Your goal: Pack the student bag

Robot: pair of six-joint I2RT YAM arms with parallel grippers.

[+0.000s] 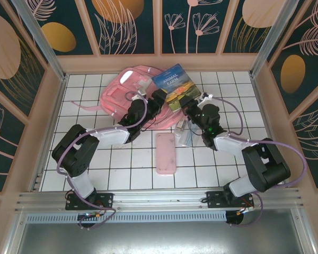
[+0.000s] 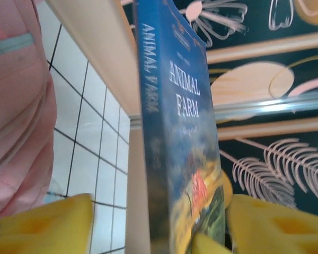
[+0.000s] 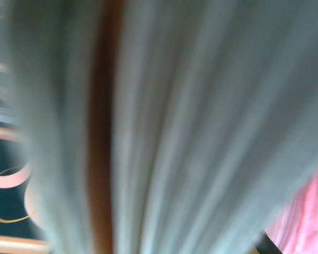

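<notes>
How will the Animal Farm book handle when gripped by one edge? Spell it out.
The book looks thin, so it is probably light but apt to flex or sag. Its smooth printed cover may slip. What seem to be its page edges could fan open.

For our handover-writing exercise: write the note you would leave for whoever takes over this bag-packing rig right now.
Left gripper: open, fingers either side of the tilted book, with a gap on the spine side.
Right gripper: at the book's lower edge; gripping it.
Bag: lying on the table, beside the book.
Pencil case: flat on the table between the arms.
Done: book is at the bag, not in it.
Left: book into the bag, probably the pencil case too.
</notes>
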